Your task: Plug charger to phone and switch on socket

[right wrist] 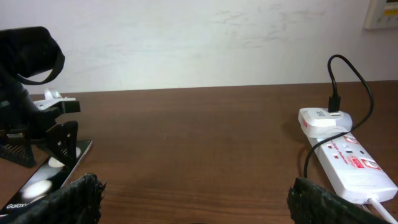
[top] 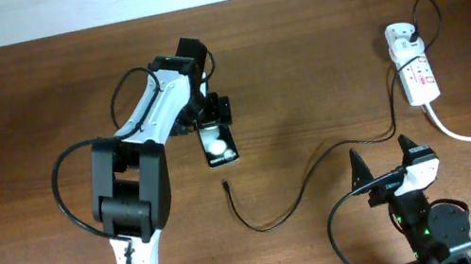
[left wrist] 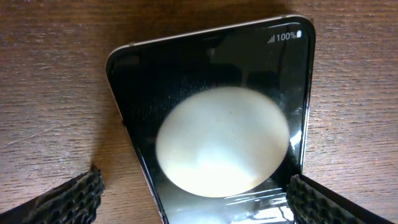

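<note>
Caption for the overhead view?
Left gripper open around phone; charger tip lies unplugged beside it; right gripper open, empty.

Dark wooden table against a pale wall

The table (top: 299,54) is brown wood with fine grain running sideways. It fills the overhead view but for a pale strip at 12 o'clock. In the right wrist view the wall (right wrist: 186,43) is off-white and faintly scuffed, with a pale plate (right wrist: 380,14) at 2 o'clock.
</note>
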Robot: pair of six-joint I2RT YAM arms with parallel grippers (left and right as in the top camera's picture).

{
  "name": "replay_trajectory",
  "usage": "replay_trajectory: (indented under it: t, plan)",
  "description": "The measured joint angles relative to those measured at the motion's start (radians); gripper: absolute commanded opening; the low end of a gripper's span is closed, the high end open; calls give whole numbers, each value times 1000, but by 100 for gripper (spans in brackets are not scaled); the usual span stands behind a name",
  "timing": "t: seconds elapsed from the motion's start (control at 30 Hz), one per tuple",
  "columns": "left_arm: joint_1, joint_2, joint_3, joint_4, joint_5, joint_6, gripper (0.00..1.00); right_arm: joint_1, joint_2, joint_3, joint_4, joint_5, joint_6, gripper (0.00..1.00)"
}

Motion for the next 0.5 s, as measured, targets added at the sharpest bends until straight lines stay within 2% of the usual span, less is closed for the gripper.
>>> replay_trajectory:
  t: [0.5]
  plan:
    - [-2,0,-2,-2,-2,42,99,0,0,0,0,0,0,99]
